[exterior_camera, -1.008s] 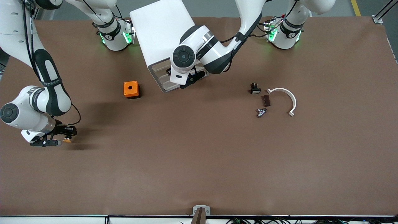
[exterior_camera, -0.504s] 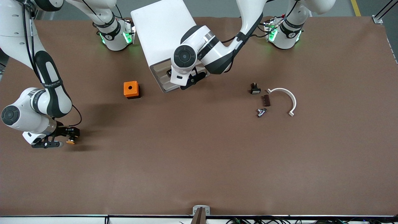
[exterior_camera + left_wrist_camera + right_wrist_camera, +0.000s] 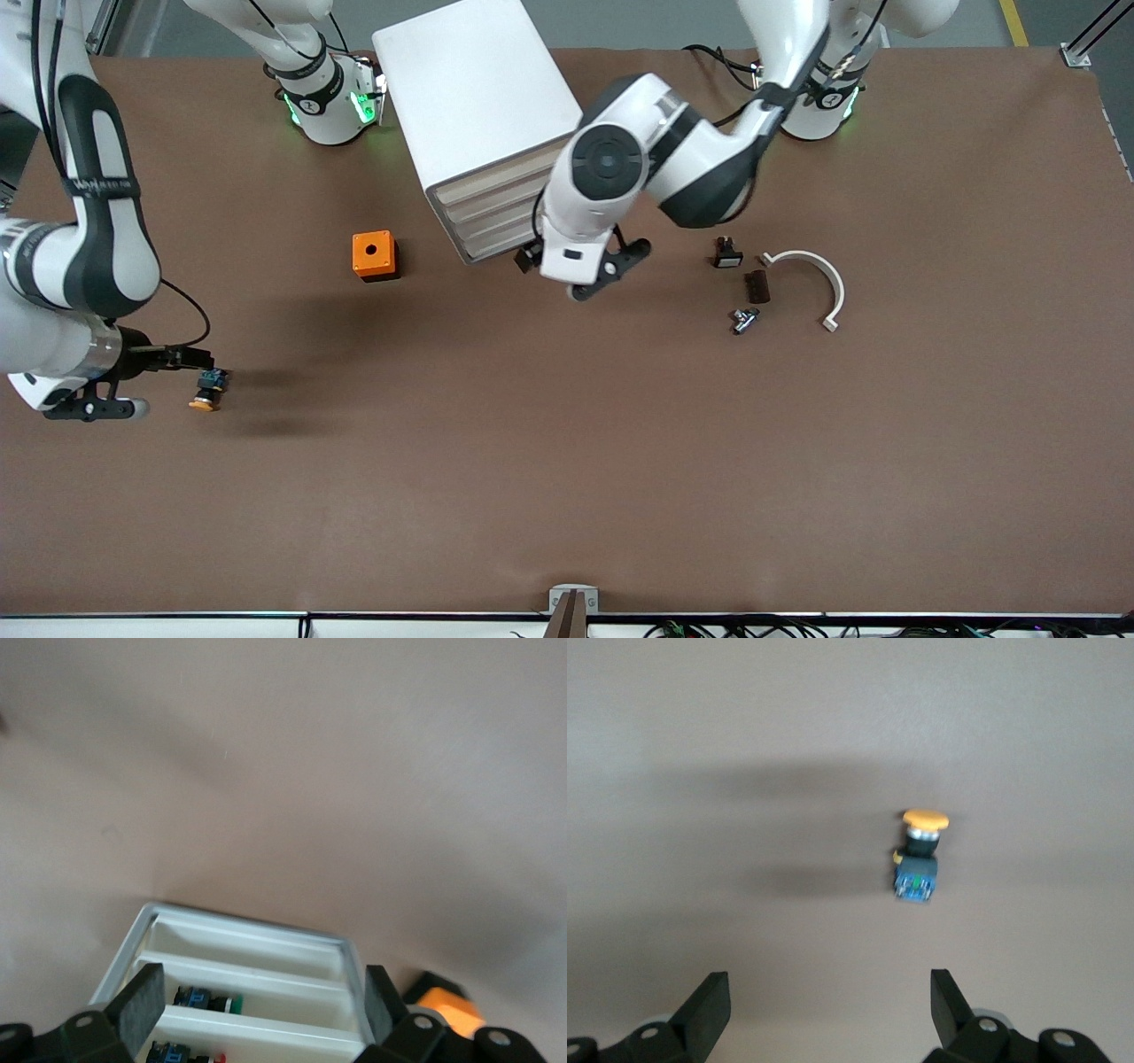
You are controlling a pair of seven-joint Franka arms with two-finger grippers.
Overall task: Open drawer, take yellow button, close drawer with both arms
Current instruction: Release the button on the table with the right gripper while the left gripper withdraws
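The button (image 3: 205, 391), with a yellow-orange cap and a black and blue body, lies on its side on the table near the right arm's end. It also shows in the right wrist view (image 3: 920, 859). My right gripper (image 3: 164, 383) is open and empty beside it, not touching it (image 3: 828, 1001). The white cabinet (image 3: 474, 84) stands between the arm bases. Its uppermost drawer (image 3: 492, 182) is pulled out past the lower ones. My left gripper (image 3: 580, 273) is open and empty just in front of the cabinet front (image 3: 261, 1005). In the left wrist view the cabinet (image 3: 248, 935) shows small parts in its trays.
An orange box (image 3: 374, 255) with a hole stands beside the cabinet toward the right arm's end, and shows in the left wrist view (image 3: 447, 1010). Toward the left arm's end lie a black part with a white face (image 3: 726, 254), a brown piece (image 3: 757, 285), a metal piece (image 3: 744, 319) and a white curved piece (image 3: 819, 279).
My right gripper opened, let go of the button and drew back; the button now lies on the table. My left gripper moved off the cabinet front toward the front camera.
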